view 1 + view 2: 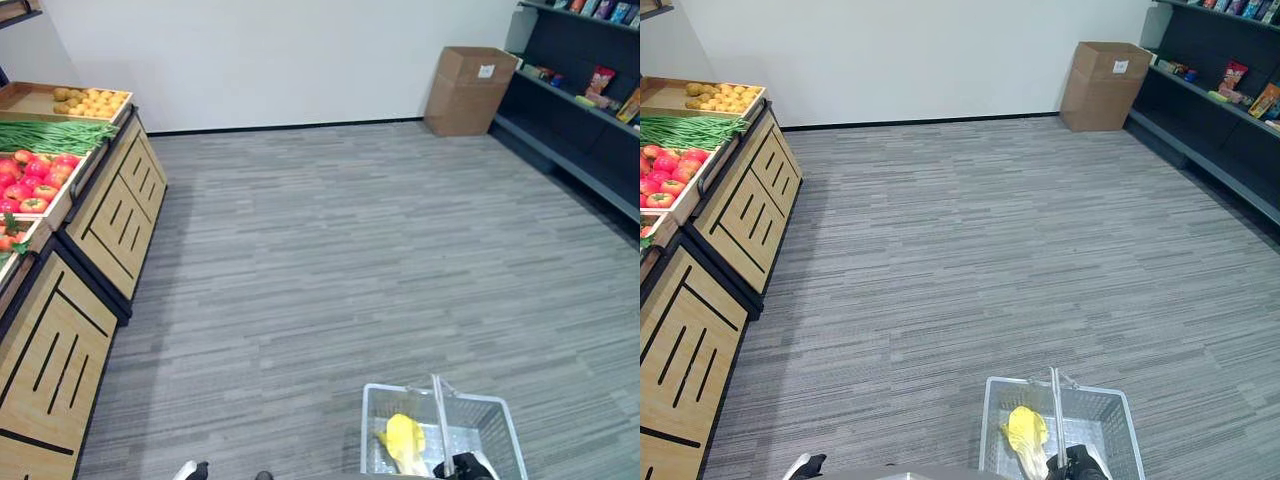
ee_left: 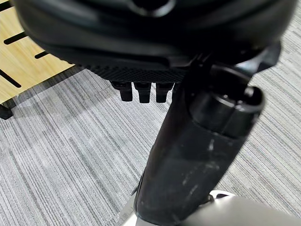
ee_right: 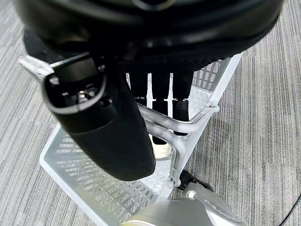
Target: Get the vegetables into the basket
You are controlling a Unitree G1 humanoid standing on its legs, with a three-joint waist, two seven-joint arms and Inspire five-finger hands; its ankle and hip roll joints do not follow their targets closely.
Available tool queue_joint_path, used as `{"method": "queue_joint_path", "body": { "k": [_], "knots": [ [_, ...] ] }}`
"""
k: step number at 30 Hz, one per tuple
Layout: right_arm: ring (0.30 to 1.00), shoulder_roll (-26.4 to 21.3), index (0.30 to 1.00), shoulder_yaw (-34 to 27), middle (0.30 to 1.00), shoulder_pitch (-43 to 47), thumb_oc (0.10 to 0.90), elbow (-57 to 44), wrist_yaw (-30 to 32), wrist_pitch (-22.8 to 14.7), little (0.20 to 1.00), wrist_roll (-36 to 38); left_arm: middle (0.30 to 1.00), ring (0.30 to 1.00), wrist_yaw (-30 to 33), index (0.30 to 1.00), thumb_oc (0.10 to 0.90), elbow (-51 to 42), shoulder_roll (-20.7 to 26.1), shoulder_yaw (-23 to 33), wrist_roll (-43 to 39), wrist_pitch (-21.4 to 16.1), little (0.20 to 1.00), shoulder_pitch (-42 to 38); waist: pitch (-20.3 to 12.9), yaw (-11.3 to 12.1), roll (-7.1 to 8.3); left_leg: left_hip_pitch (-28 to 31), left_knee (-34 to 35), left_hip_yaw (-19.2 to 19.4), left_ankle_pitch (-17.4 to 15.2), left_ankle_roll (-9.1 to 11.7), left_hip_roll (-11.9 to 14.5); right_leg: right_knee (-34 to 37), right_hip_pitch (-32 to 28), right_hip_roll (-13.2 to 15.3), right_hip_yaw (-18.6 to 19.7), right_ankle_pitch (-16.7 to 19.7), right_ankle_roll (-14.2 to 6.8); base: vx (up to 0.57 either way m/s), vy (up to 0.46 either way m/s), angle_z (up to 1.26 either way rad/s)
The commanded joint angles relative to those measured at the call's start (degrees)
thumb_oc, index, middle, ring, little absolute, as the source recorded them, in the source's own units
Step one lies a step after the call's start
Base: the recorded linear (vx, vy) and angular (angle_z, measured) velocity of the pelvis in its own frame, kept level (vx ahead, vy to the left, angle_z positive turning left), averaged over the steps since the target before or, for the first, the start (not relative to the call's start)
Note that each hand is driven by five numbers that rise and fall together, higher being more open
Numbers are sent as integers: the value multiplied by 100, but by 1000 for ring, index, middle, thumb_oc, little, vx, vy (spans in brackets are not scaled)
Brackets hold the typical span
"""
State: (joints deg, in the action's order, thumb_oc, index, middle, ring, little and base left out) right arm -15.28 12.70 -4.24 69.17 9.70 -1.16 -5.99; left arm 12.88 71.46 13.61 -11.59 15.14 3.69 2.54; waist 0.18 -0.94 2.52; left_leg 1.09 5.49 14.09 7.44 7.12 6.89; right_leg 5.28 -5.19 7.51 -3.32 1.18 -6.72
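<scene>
A grey plastic basket (image 1: 503,422) hangs low in front of me at the right, above the floor. My right hand (image 1: 466,467) is shut on its handle (image 3: 190,126), with the fingers (image 3: 160,101) curled over the bar. Inside the basket lies a yellow leafy vegetable (image 1: 403,441), whose pale end (image 3: 160,150) shows under the handle. My left hand (image 2: 197,155) hangs at my side over the carpet, fingers relaxed and holding nothing. More vegetables lie on the wooden stand (image 1: 110,215) at the far left: green beans (image 1: 52,135), red tomatoes (image 1: 32,172) and potatoes (image 1: 90,101).
A cardboard box (image 1: 468,90) stands against the back wall at the right. Dark shelves (image 1: 585,110) with packets run along the right side. Grey carpet (image 1: 350,250) stretches between the stand and the shelves.
</scene>
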Motion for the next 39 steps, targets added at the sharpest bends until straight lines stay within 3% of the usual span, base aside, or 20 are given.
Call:
{"method": "queue_joint_path", "body": {
  "k": [1, 13, 14, 39],
  "knots": [
    [300, -122, 300, 33, 300, 322, 400, 54, -22, 1, 300, -61, 1000, 1000, 91, 1000, 900, 40, 63, -5, -160, -166, 1000, -689, 436, 56, 11, 400, -49, 30, -439, -131, -114, -293, 0, 340, -117, 220, -419, 0, 0, 0],
    [300, -119, 300, 5, 300, 308, 400, 80, -112, -39, 300, 52, 1000, 1000, -101, 1000, 900, 111, 77, -11, -246, -223, 1000, -693, 456, 62, 32, 430, -49, 31, -512, -192, -200, -362, 27, 387, -89, 210, -449, 0, 6, 0],
    [300, 243, 300, -139, 300, 407, 400, 501, -463, 18, 300, 915, 1000, 1000, -525, 1000, 900, 294, -129, 167, -993, -333, 1000, -653, 424, -6, 12, 553, -49, 475, -515, -244, -299, -129, -46, -56, -959, 306, -215, 0, 0, 0],
    [300, 251, 300, -103, 300, 389, 400, 719, -588, 78, 300, 745, 1000, 1000, -649, 1000, 900, 359, -184, 110, -836, -318, 1000, -570, 409, 21, -22, 632, -49, 490, -624, -273, -336, -132, -70, 22, -931, 350, -266, 3, 10, 1]
  ]
}}
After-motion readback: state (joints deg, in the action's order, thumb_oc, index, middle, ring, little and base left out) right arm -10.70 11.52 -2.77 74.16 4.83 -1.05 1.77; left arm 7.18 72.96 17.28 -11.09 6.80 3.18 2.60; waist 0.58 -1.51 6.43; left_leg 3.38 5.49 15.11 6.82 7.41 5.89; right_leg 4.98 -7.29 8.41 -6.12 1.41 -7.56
